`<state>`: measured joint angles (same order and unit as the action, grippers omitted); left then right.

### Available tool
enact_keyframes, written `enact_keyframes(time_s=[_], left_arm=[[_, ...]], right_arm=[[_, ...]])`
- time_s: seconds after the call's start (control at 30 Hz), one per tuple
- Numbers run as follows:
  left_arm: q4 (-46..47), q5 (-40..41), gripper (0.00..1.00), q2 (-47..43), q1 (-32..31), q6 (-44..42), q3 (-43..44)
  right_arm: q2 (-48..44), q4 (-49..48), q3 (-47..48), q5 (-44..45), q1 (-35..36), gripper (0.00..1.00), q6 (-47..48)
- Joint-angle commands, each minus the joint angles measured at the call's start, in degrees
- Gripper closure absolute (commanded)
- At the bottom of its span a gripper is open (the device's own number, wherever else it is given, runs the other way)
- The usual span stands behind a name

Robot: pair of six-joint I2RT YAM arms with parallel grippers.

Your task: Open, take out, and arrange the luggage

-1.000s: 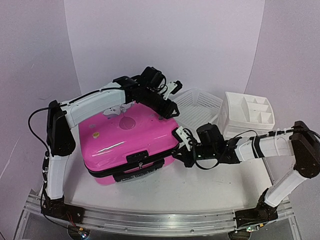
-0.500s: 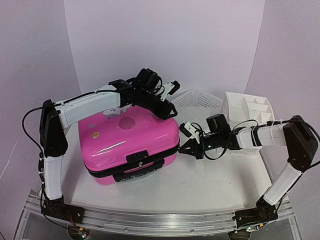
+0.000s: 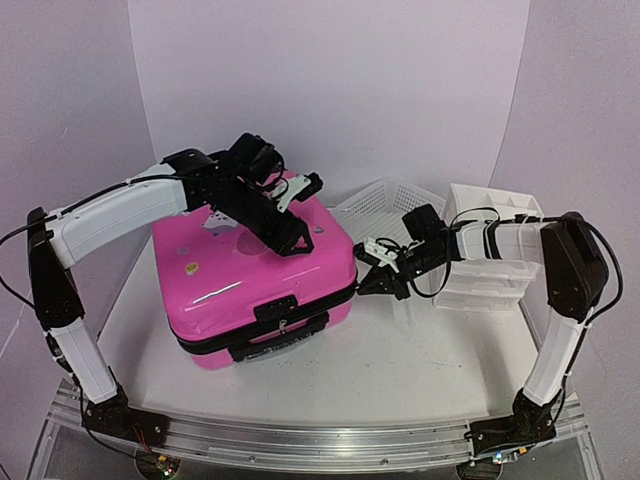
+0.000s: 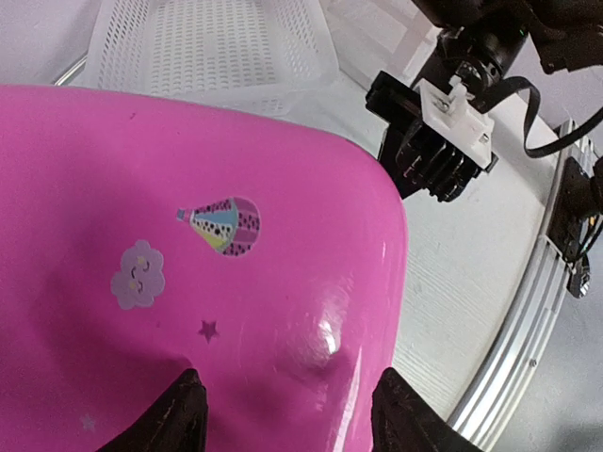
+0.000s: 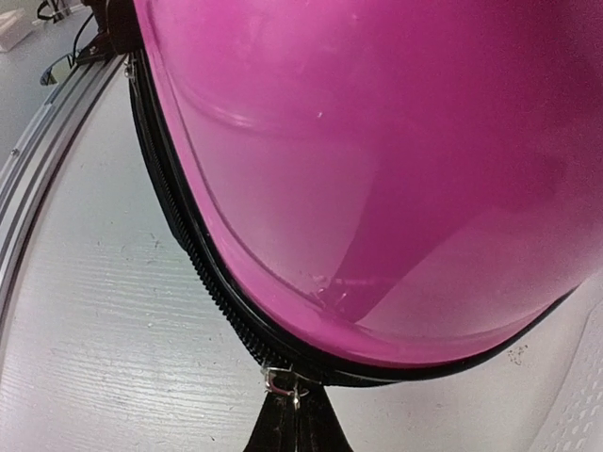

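Observation:
The luggage (image 3: 230, 285) is a hot-pink hard-shell suitcase lying flat at centre-left, its black zipper trim (image 5: 184, 240) running round the side. My left gripper (image 3: 290, 240) hovers over the lid near its right back part. In the left wrist view it (image 4: 294, 419) is open, both fingertips (image 4: 184, 414) spread over the pink shell (image 4: 188, 141) by a balloon sticker (image 4: 226, 224). My right gripper (image 3: 368, 286) is at the suitcase's right side. In the right wrist view it (image 5: 297, 424) is shut, pinching the metal zipper pull (image 5: 287, 381) under the pink shell (image 5: 377, 141).
A white mesh basket (image 3: 385, 205) sits behind the suitcase's right corner, seen also in the left wrist view (image 4: 207, 47). A white drawer organizer (image 3: 495, 245) stands at the right behind my right arm. An aluminium rail (image 3: 300, 440) runs along the table's near edge.
My right gripper has travelled along the zipper line from the suitcase's front right corner back along its right side. My left gripper came from the far right corner in over the lid.

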<state>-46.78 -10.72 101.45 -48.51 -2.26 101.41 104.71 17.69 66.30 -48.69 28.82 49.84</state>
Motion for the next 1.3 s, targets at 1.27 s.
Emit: enact_keyframes(time_s=[1.27], left_arm=[[-17.0,32.1,0.19,5.5,-1.6,-1.5,0.3]], right_arm=[[-7.3,-25.0,-9.7,20.5,22.9,1.00,-33.2]])
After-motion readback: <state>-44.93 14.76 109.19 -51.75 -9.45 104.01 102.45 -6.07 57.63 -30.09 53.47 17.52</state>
